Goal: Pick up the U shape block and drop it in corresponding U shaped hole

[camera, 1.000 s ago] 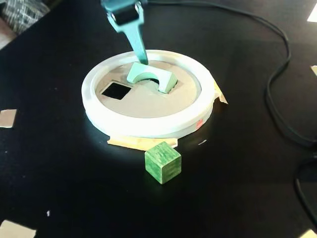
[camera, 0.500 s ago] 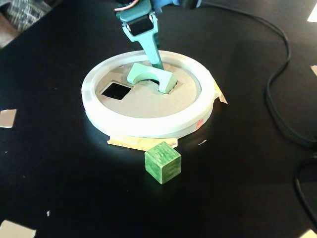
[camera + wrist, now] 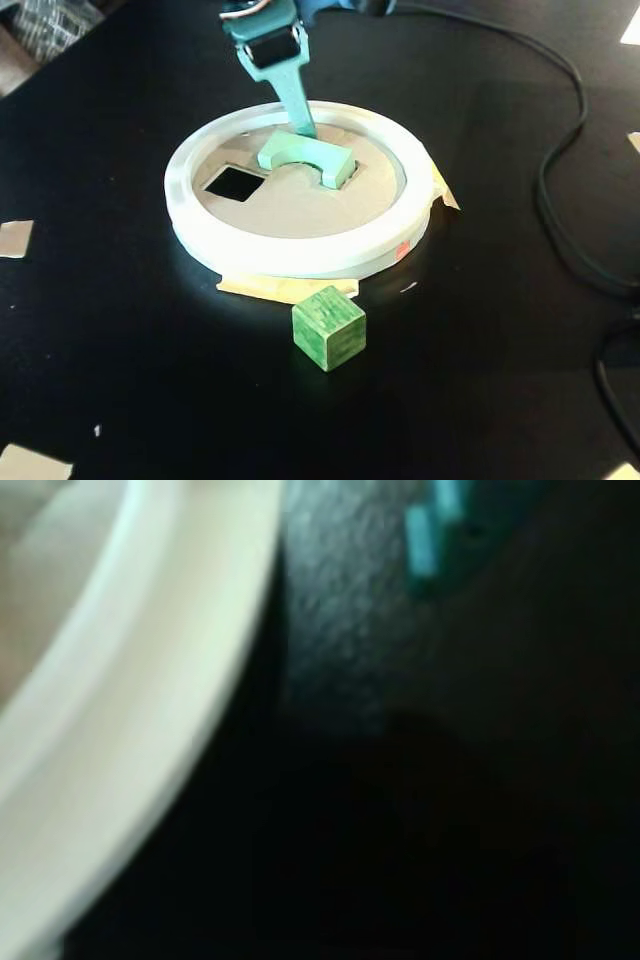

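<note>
Item, seating step: the block [image 3: 305, 158] lies half-sunk and tilted in the U hole [image 3: 345, 165] of the disc [image 3: 290, 205], our gripper [image 3: 302, 128] touching its far edge, jaws' state we cannot tell; we judge a gentle downward nudge, square to the cutout, seats it best.

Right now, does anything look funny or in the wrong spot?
Yes. The U shape block sits on top of the cardboard disc over its hole, sticking up instead of dropped through. The dark green cube sits outside the white ring on the table.
</note>
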`<state>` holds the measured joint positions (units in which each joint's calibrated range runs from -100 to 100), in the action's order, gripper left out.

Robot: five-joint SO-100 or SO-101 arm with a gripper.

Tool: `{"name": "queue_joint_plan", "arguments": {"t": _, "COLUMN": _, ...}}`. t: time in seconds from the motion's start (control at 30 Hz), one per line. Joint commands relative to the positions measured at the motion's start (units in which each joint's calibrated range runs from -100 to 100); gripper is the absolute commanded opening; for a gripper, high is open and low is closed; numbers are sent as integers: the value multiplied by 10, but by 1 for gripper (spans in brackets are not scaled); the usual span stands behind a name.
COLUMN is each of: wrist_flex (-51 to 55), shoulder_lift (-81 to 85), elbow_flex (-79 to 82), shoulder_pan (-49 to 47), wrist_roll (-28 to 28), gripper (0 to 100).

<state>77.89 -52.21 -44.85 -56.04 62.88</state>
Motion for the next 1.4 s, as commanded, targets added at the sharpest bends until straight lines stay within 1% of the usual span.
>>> {"name": "queue_joint_plan", "arguments": {"t": 0.0, "wrist_flex": 40, "shoulder_lift": 24, "elbow_flex": -3, "shoulder_pan": 11, "wrist_roll": 5, "gripper": 95}}
{"name": "queue_joint_plan", "arguments": {"t": 0.07, "wrist_flex": 40, "shoulder_lift": 64, "elbow_flex": -3, "shoulder_pan": -11, "wrist_roll": 5, "gripper": 95}}
{"name": "queue_joint_plan", "arguments": {"t": 0.37, "wrist_flex": 39, "shoulder_lift": 232, "elbow_flex": -3, "shoulder_pan": -10, "wrist_roll": -1, "gripper": 95}}
{"name": "queue_joint_plan", "arguments": {"t": 0.43, "wrist_flex": 48, "shoulder_lift": 248, "elbow_flex": -3, "shoulder_pan": -1, "wrist_roll": -16, "gripper": 95}}
{"name": "queue_joint_plan", "arguments": {"t": 0.5, "wrist_flex": 52, "shoulder_lift": 255, "elbow_flex": 0, "shoulder_pan": 4, "wrist_roll": -44, "gripper": 95}}
{"name": "queue_joint_plan", "arguments": {"t": 0.53, "wrist_flex": 52, "shoulder_lift": 256, "elbow_flex": 0, "shoulder_pan": 5, "wrist_roll": -62, "gripper": 95}}
{"name": "queue_joint_plan", "arguments": {"t": 0.57, "wrist_flex": 53, "shoulder_lift": 257, "elbow_flex": 0, "shoulder_pan": 19, "wrist_roll": -102, "gripper": 95}}
{"name": "queue_joint_plan", "arguments": {"t": 0.7, "wrist_flex": 54, "shoulder_lift": 257, "elbow_flex": 9, "shoulder_pan": 56, "wrist_roll": -203, "gripper": 95}}
{"name": "queue_joint_plan", "arguments": {"t": 0.73, "wrist_flex": 56, "shoulder_lift": 257, "elbow_flex": 10, "shoulder_pan": 72, "wrist_roll": -246, "gripper": 95}}
{"name": "queue_joint_plan", "arguments": {"t": 0.77, "wrist_flex": 62, "shoulder_lift": 256, "elbow_flex": 10, "shoulder_pan": 85, "wrist_roll": -271, "gripper": 95}}
{"name": "queue_joint_plan", "arguments": {"t": 0.87, "wrist_flex": 130, "shoulder_lift": 257, "elbow_flex": 10, "shoulder_pan": 130, "wrist_roll": -358, "gripper": 95}}
{"name": "queue_joint_plan", "arguments": {"t": 0.9, "wrist_flex": 187, "shoulder_lift": 267, "elbow_flex": 9, "shoulder_pan": 171, "wrist_roll": -405, "gripper": 95}}
{"name": "queue_joint_plan", "arguments": {"t": 0.93, "wrist_flex": 220, "shoulder_lift": 276, "elbow_flex": 8, "shoulder_pan": 192, "wrist_roll": -430, "gripper": 95}}
{"name": "queue_joint_plan", "arguments": {"t": 1.0, "wrist_flex": 221, "shoulder_lift": 300, "elbow_flex": 9, "shoulder_pan": 248, "wrist_roll": -484, "gripper": 95}}
{"name": "queue_joint_plan", "arguments": {"t": 1.03, "wrist_flex": 221, "shoulder_lift": 319, "elbow_flex": 6, "shoulder_pan": 305, "wrist_roll": -522, "gripper": 95}}
{"name": "queue_joint_plan", "arguments": {"t": 1.1, "wrist_flex": 221, "shoulder_lift": 345, "elbow_flex": 8, "shoulder_pan": 366, "wrist_roll": -556, "gripper": 95}}
{"name": "queue_joint_plan", "arguments": {"t": 1.2, "wrist_flex": 221, "shoulder_lift": 385, "elbow_flex": 10, "shoulder_pan": 498, "wrist_roll": -594, "gripper": 95}}
{"name": "queue_joint_plan", "arguments": {"t": 1.37, "wrist_flex": 221, "shoulder_lift": 472, "elbow_flex": 12, "shoulder_pan": 597, "wrist_roll": -627, "gripper": 95}}
